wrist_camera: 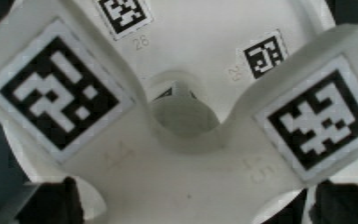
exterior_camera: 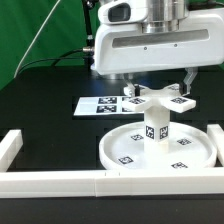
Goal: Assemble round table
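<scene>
Cross-shaped base (exterior_camera: 156,99) sits on top of the short leg (exterior_camera: 155,133), which stands upright at the hub of the round disc (exterior_camera: 125,150); likely set there so base and leg can be joined. Gripper (exterior_camera: 156,88) straddles the base, fingers (wrist_camera: 60,200) spread wide and holding nothing. Marker board (exterior_camera: 100,105) lies flat behind the disc, white rail frame (exterior_camera: 55,180) in front of it.

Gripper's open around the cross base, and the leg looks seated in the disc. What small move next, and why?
Probably close the jaws on the cross-shaped base, which they already straddle. The gripper straddles it, holding nothing, and in the wrist view the base fills the frame with the fingertips clear of it. The leg stands upright in the disc; whether the base is seated on it, I cannot tell.
</scene>
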### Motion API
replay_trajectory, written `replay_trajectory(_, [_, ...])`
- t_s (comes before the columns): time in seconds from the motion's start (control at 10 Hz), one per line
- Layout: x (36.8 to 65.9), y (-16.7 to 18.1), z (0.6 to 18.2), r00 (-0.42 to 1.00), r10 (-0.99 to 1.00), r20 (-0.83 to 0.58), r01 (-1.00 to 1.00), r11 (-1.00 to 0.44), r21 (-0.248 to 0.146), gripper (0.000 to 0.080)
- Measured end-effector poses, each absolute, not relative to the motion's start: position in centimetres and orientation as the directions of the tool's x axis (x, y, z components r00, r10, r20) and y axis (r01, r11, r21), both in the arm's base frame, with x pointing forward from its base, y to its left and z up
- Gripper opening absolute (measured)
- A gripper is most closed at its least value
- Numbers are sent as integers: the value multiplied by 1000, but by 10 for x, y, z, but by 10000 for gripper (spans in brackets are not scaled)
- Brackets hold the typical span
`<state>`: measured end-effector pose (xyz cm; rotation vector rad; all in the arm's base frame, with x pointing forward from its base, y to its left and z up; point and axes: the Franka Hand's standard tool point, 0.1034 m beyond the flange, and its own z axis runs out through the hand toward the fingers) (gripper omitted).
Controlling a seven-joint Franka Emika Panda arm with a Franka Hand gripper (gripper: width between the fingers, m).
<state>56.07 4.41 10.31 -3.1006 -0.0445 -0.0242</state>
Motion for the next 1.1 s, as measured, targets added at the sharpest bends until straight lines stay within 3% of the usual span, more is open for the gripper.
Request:
replay_trajectory(0.7, [560, 42, 96, 1000, 17, 11, 18, -999, -28, 633])
replay_trajectory(0.8, [560, 41, 97, 1000, 0, 11, 1, -1000, -28, 463])
replay_trajectory(1.1, [560, 41, 97, 985, -170, 6, -170, -985, -31, 442])
